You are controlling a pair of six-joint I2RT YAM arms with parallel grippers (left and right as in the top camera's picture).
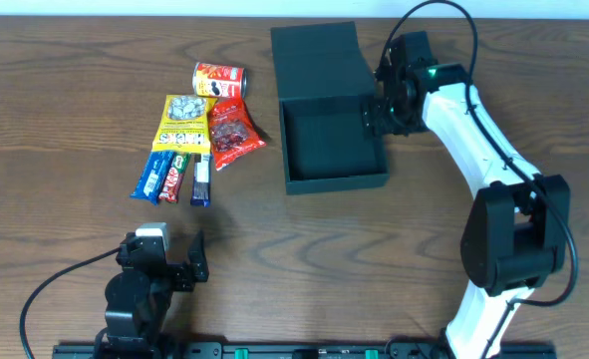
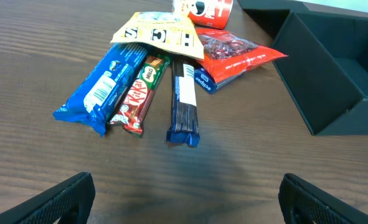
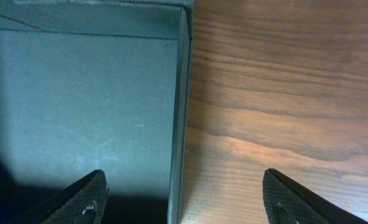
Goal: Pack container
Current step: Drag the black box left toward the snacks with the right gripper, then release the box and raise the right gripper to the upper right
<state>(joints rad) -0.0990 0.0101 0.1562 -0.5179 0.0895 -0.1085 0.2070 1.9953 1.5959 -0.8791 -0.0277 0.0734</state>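
Quick take on this one. The dark teal-black matte square box (image 1: 336, 181) sits just up from the middle of the table, toward 12 o'clock. Its flap lid is thrown back on the 12 o'clock side, and as far as I can see there's nothing in it, just bare floor.

The right gripper (image 1: 378, 110) is at the box's 3 o'clock wall. The wrist view shows its jaws apart and straddling that wall, one finger over the inside and one over the wood, not pinching anything yet. My guess is it's about to brace the box. If so, it should bite squarely on the wall and low enough that the thin side doesn't flex or the box skate.

The left gripper (image 2: 184, 196) is down at 7 o'clock, jaws wide and holding nothing, looking at the snack pile.

The pile is at 9 o'clock from the box, just clear of it:
- red cylindrical crisp can (image 1: 219, 80)
- yellow foil nut packet (image 1: 181, 122)
- red plastic pouch (image 1: 234, 133)
- blue wrapped bar (image 1: 152, 175)
- red KitKat bar (image 1: 176, 175)
- dark blue slim bar (image 1: 201, 179)

They overlap, so I'd grab the slim bar on the outside first.
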